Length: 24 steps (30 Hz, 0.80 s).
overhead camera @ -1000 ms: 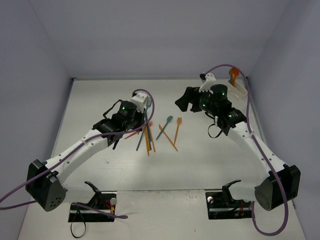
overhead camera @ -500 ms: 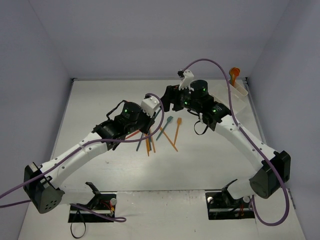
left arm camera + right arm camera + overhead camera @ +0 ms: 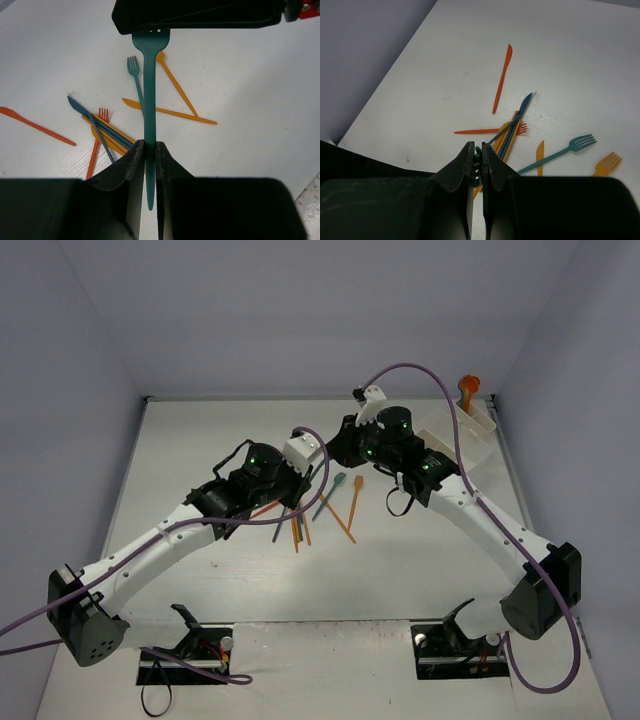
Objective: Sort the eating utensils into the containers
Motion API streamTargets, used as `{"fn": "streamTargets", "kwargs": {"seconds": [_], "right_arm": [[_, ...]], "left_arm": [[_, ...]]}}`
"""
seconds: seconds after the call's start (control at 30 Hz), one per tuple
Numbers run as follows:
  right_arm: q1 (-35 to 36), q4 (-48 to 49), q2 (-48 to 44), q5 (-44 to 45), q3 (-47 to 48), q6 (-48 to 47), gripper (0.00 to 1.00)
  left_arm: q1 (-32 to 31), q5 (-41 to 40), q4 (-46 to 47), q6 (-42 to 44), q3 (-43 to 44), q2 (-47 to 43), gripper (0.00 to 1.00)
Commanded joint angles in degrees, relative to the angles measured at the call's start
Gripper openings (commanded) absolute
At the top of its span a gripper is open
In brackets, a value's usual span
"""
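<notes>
Nearest the arm bases, a loose heap of utensils (image 3: 293, 522) lies on the white tabletop (image 3: 190, 450), orange and dark blue pieces crossed over one another. A dark blue knife (image 3: 516, 124) lies among them, and an orange knife (image 3: 502, 79) lies apart from the heap. Just beside the heap are a loose teal fork (image 3: 559, 153) and an orange fork (image 3: 607, 162).

Above these, the two grippers meet. The left gripper (image 3: 149, 146) has its jaws clenched on the handle of the held teal fork (image 3: 149, 85), which is raised off the tabletop. The right gripper (image 3: 476, 150) has its jaws pinched on the tined head of that same fork, so each arm grasps one end.

Farthest off, by the back right corner, a translucent white bin (image 3: 478, 428) sits against the wall. An orange utensil (image 3: 467, 388) stands up at its far end.
</notes>
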Motion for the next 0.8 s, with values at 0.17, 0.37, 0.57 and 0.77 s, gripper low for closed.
{"fn": "streamTargets", "kwargs": {"seconds": [0.17,0.37,0.57,0.77], "right_arm": [[0.13,2.71,-4.68,8.64,-0.51,-4.29,0.00],[-5.43,-1.88,-6.56,18.89,2.17,-7.78,0.00],[-20.94,-2.70,-8.61,23.02,3.29,-6.50,0.00],[-40.28,-2.68,-4.55,24.00,7.46,-2.19,0.00]], "left_arm": [[-0.35,-1.22,1.56,-1.41,3.91,0.00,0.43],[0.05,-8.17,0.98,-4.47,2.14,-0.25,0.72],[2.69,-10.32,0.03,-10.28,-1.46,-0.91,0.73],[4.83,-9.28,-0.45,-14.18,-5.12,-1.32,0.73]]}}
